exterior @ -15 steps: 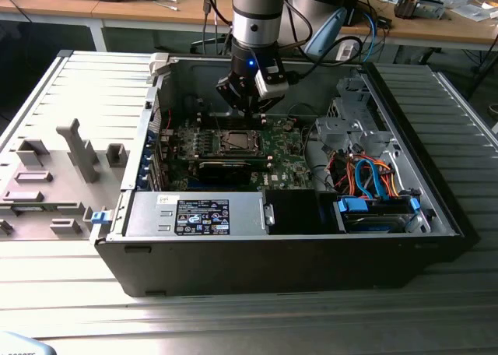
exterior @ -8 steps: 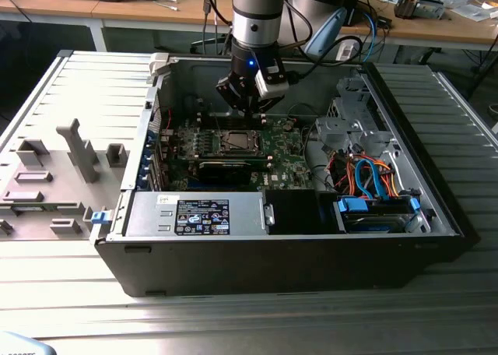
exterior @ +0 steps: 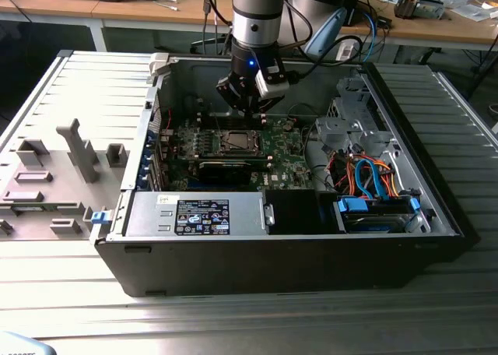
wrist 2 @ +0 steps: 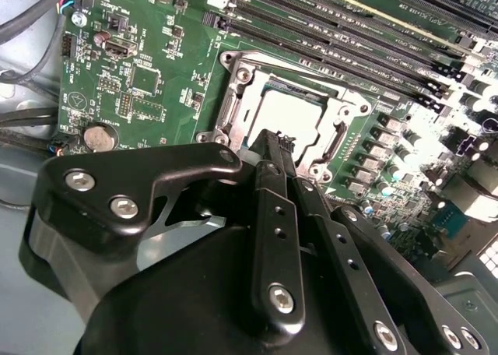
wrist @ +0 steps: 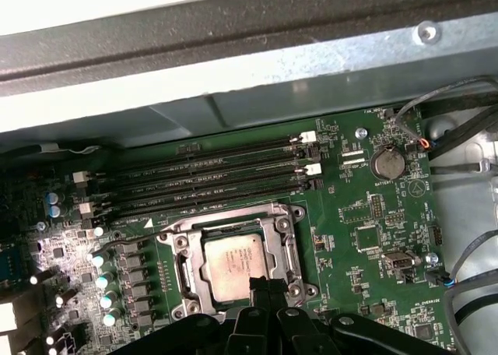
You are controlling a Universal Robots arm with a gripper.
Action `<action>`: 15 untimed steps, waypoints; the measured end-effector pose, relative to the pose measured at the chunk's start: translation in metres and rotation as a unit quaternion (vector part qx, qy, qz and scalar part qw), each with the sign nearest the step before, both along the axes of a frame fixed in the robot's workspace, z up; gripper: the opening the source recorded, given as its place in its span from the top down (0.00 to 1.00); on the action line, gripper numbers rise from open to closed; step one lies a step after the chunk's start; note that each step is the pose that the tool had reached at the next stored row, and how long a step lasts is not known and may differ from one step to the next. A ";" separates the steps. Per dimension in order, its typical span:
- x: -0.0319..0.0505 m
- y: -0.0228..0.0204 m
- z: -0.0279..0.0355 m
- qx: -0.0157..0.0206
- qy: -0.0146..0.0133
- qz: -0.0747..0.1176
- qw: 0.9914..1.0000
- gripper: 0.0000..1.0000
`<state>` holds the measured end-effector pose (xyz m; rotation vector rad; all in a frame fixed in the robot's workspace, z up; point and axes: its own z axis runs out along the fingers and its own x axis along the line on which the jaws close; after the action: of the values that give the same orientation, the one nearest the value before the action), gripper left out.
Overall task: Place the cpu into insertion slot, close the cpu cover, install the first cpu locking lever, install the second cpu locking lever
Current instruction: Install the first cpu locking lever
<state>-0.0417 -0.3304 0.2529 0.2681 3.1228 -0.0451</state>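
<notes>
The cpu [wrist: 236, 266] [wrist 2: 290, 118], a flat silver-grey square, lies in the insertion slot [exterior: 233, 142] on the green motherboard. The cpu cover [wrist: 189, 275] [wrist 2: 236, 91], a silvery frame with a cut-out centre, lies flat around the chip in both wrist views. My gripper [exterior: 247, 112] [wrist 2: 270, 143] [wrist: 263, 284] hangs just above the socket's edge with its black fingers pressed together and nothing visible between them. Its tips hide that edge of the socket.
Black memory slots [wrist: 210, 176] run beside the socket. A long black expansion card [exterior: 226, 168] and a grey power supply [exterior: 194, 215] lie nearer the case front. A drive cage with orange and blue cables [exterior: 373, 185] stands at the exterior view's right. The case walls enclose everything.
</notes>
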 end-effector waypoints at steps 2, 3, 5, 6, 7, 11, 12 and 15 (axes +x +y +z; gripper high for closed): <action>0.0000 0.0000 0.0000 0.000 0.000 0.001 1.000 0.89; 0.0000 0.0000 0.0000 0.000 0.000 0.002 1.000 0.89; 0.0000 0.0000 0.0000 0.000 0.000 0.002 1.000 0.89; 0.0000 0.0000 0.0000 0.000 0.000 0.003 1.000 0.89; 0.0000 0.0000 0.0000 0.000 0.000 0.003 1.000 0.89; 0.0000 0.0000 0.0000 0.000 0.000 0.005 1.000 0.89; 0.0000 0.0000 0.0000 0.000 0.000 0.005 1.000 0.89; 0.0000 0.0000 0.0000 0.000 0.000 0.006 1.000 0.89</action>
<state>-0.0417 -0.3305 0.2529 0.2481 3.1243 -0.0451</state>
